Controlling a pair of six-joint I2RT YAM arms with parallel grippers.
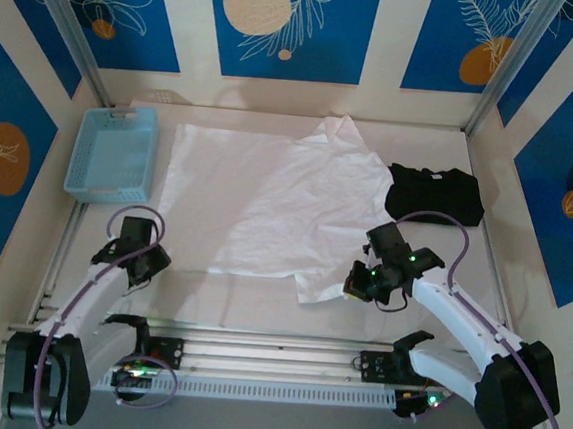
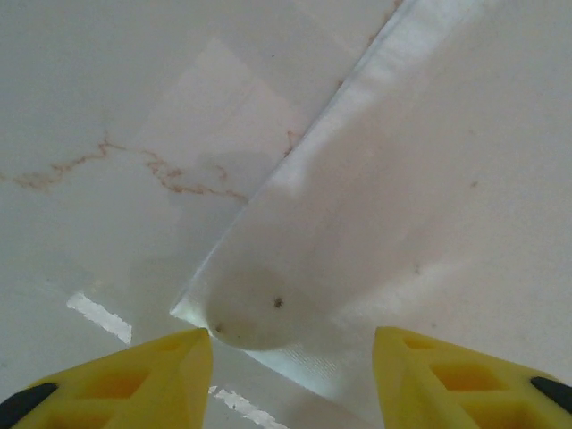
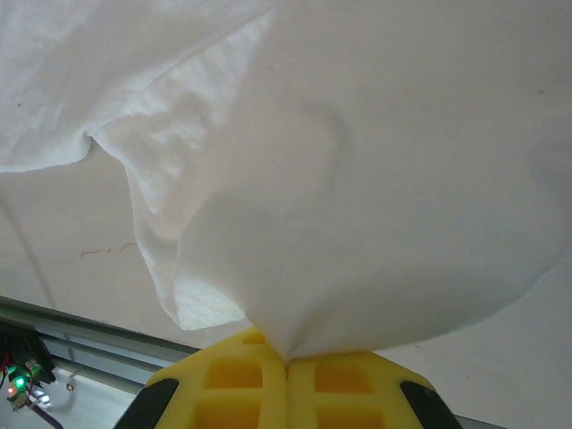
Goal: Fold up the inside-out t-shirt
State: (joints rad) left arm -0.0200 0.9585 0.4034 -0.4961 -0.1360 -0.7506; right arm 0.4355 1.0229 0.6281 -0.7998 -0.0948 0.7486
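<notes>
White cotton covers the middle of the surface point(image 1: 258, 307): the t-shirt point(image 1: 258, 197) lies spread flat, with a long straight edge toward 9 o'clock and a bunched point at about 1 o'clock. From above, the blue basket point(image 1: 111, 152) sits at the t-shirt's 10 o'clock, just beside that edge. The black garment point(image 1: 435, 194) lies folded at its 3 o'clock, so close to the white cloth that I cannot tell whether they touch.

My right gripper point(image 1: 356, 284) is at the t-shirt's 5 o'clock corner. In my right wrist camera the right gripper point(image 3: 286, 357) has its yellow fingers point(image 3: 183, 389) pressed together, pinching a tuck of the t-shirt point(image 3: 357, 179). The fabric fans out from the pinch toward 12 o'clock, and a loose fold curls at 9 o'clock over the pale surface point(image 3: 71, 268).

My left gripper point(image 1: 147, 263) is at the t-shirt's 7 o'clock corner. In my left wrist camera the left gripper point(image 2: 293, 344) has its yellow fingers point(image 2: 161, 371) spread, gripping nothing. A corner of the t-shirt point(image 2: 402, 197) lies flat on the veined surface point(image 2: 89, 89) between them, pointing toward 7 o'clock, with its hem running up toward 1 o'clock. I cannot tell whether the finger at 7 o'clock brushes the cloth.
</notes>
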